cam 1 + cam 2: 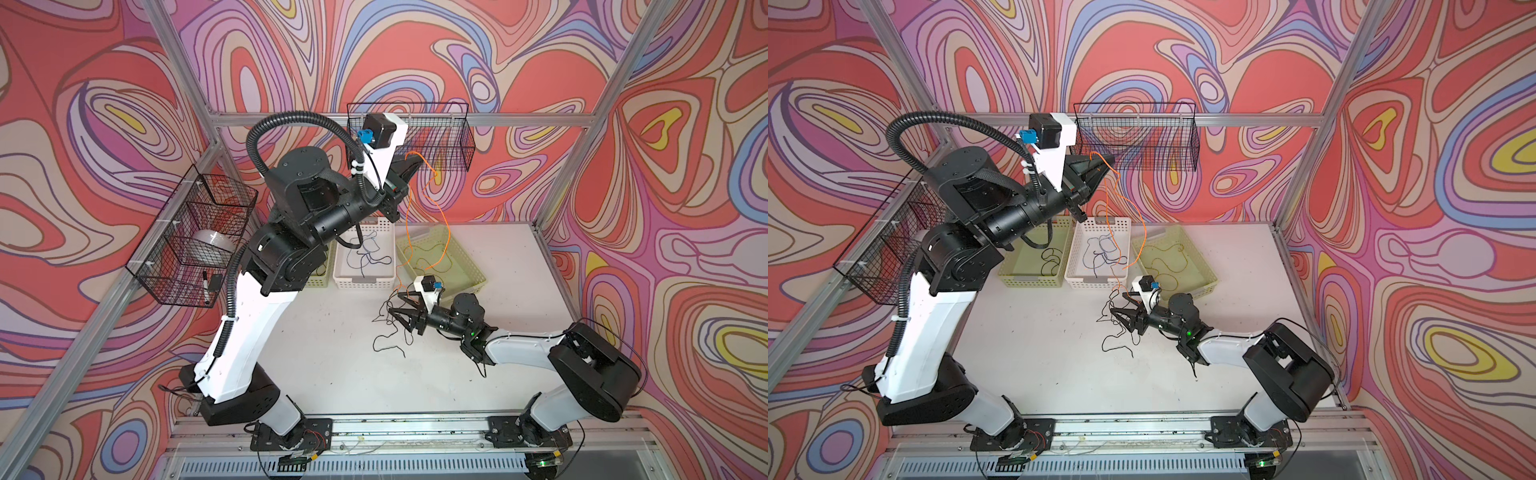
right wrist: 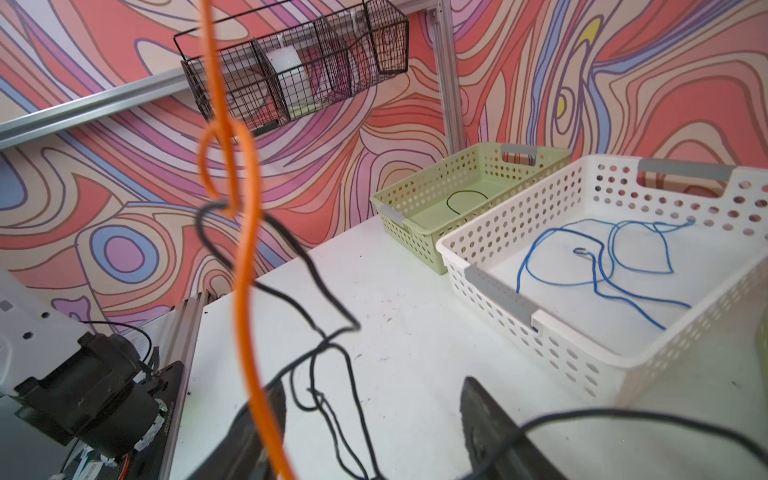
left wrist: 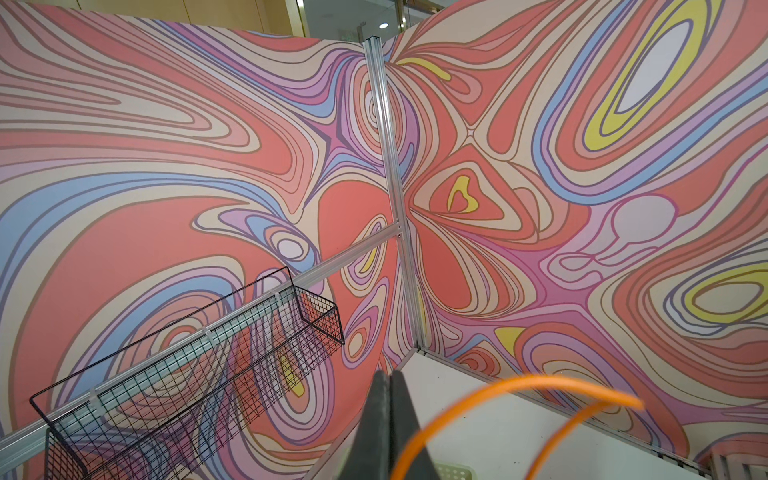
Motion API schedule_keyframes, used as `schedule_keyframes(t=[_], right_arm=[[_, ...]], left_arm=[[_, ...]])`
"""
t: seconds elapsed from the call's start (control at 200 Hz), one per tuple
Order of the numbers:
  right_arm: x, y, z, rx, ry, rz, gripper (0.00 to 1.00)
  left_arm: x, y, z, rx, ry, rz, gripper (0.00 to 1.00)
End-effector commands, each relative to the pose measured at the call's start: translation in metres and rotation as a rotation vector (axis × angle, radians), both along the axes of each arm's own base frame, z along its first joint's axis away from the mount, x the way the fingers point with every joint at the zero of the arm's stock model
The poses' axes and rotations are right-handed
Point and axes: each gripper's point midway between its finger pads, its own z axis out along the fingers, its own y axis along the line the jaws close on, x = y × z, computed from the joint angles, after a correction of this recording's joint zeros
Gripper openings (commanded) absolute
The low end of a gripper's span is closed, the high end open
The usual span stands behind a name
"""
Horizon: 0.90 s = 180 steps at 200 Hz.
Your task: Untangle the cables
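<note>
- The orange cable (image 2: 243, 266) is clamped in the closed fingers of the left gripper (image 1: 1108, 161). Well below them it is hooked through a dark cable (image 2: 353, 324) loop, so an upward pull could tighten the snag or lift the tangle.
- The right gripper (image 1: 399, 313) fingers stand apart, with dark strands between them and nothing gripped.
- The orange cable's long axis runs roughly vertical, from the left fingers down to the right ones.

You have a white tabletop (image 1: 332, 374) enclosed by swirl-patterned wall panels in red, pink and lilac (image 1: 104, 124). Along its far edge three perforated plastic baskets sit side by side: a pale green left basket (image 1: 1034, 280), a white middle basket (image 1: 361, 283) and a pale green right basket (image 1: 467, 253). A black wire basket (image 1: 453, 141) hangs on the far wall. A compartmented black wire basket (image 1: 166, 291) on the left wall holds a white roll (image 1: 212, 241) and a marker pen (image 1: 205, 286).
</note>
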Motion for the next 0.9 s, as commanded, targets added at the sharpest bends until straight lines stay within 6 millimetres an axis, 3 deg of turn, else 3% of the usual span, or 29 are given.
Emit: schedule_keyframes(t=[0.0,0.245,0.27,0.32,0.521,0.581,0.646,0.896], right_arm=[[0.007,0.014,-0.001,0.001,0.002,0.029,0.68],[0.021,0.039,0.007,0.082,0.002,0.093,0.65],[0.023,0.041,-0.005,0.083,0.022,0.097,0.63],[0.022,0.043,-0.005,0.118,0.030,0.114,0.59],[0.022,0.052,-0.022,0.182,0.113,0.168,0.18],[0.023,0.053,-0.034,0.175,0.162,0.167,0.05],[0.026,0.050,-0.049,0.165,0.228,0.139,0.00],[0.037,0.017,-0.151,-0.049,0.528,-0.067,0.00]], left_arm=[[-0.009,0.005,0.016,-0.035,-0.049,0.000,0.00],[-0.011,0.003,0.022,-0.047,-0.065,-0.006,0.00],[-0.010,0.003,0.022,-0.047,-0.067,-0.004,0.00],[-0.009,0.003,0.024,-0.048,-0.075,0.002,0.00],[-0.005,0.004,0.030,-0.052,-0.101,0.026,0.00],[-0.003,0.005,0.032,-0.051,-0.113,0.040,0.00],[0.000,0.005,0.034,-0.045,-0.125,0.055,0.00],[0.015,0.019,0.046,0.011,-0.229,0.206,0.00]])
